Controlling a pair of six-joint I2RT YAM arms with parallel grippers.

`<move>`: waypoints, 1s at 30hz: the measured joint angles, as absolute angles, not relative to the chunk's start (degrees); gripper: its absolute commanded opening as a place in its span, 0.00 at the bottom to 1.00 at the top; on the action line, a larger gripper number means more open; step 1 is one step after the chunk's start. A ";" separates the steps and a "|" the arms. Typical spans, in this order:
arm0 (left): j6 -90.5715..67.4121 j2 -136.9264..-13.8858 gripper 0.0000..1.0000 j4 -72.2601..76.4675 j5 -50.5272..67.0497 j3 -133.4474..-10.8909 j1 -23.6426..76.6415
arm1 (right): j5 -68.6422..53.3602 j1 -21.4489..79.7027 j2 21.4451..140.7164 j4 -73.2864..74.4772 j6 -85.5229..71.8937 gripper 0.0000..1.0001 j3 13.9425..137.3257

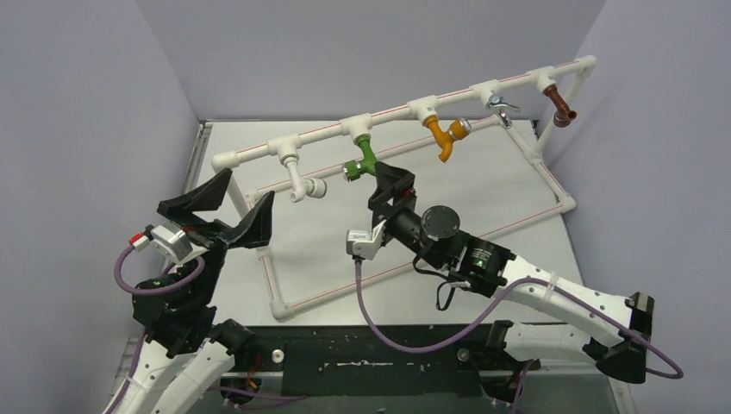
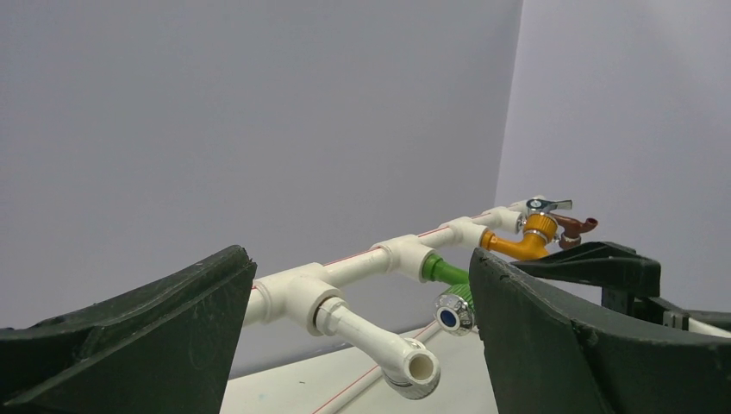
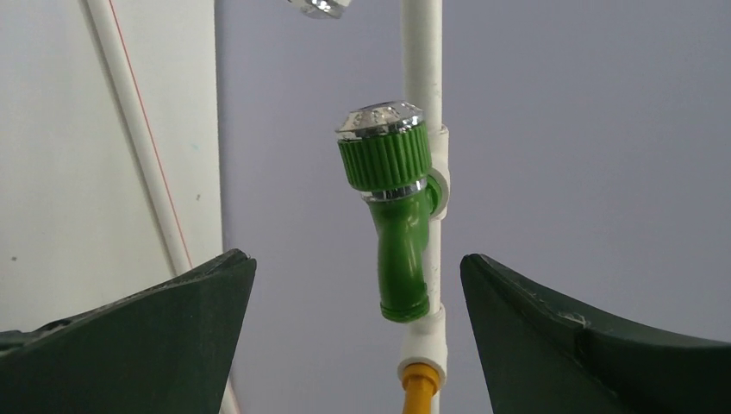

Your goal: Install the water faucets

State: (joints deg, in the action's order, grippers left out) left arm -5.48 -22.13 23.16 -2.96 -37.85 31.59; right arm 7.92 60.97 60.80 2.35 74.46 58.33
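Note:
Several water faucets hang from the top rail of the white pipe frame (image 1: 396, 114): white (image 1: 301, 182), green (image 1: 362, 162), orange (image 1: 446, 134), silver (image 1: 502, 105) and brown (image 1: 562, 107). My right gripper (image 1: 392, 175) is open just in front of the green faucet (image 3: 396, 226), which sits beyond its fingertips without touching them. My left gripper (image 1: 248, 186) is open to the left of the white faucet (image 2: 379, 341), holding nothing. The left wrist view also shows the green faucet (image 2: 450, 295), the orange faucet (image 2: 526, 240) and my left gripper (image 2: 360, 259). My right gripper (image 3: 355, 257) frames the green faucet.
The frame's lower rails (image 1: 405, 263) with red stripes lie on the white table mat (image 1: 483, 181). Purple-grey walls (image 1: 95, 129) close in the left, back and right. Both arms' purple cables (image 1: 388, 332) hang near the front edge.

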 measured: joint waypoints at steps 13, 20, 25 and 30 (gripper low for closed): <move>-5.48 -22.15 0.94 23.16 -2.96 -37.85 31.79 | 17.15 63.05 67.02 -13.80 92.66 0.85 55.05; -5.48 -22.15 0.94 23.16 -2.96 -37.85 31.83 | 18.33 63.05 69.65 -17.10 93.56 0.68 55.05; -5.50 -22.15 0.94 23.16 -2.98 -37.85 31.90 | 19.31 63.05 71.61 -18.02 93.56 0.55 55.09; -5.50 -22.13 0.94 23.18 -2.98 -37.85 31.94 | 20.27 63.05 72.12 -19.64 93.36 0.28 55.90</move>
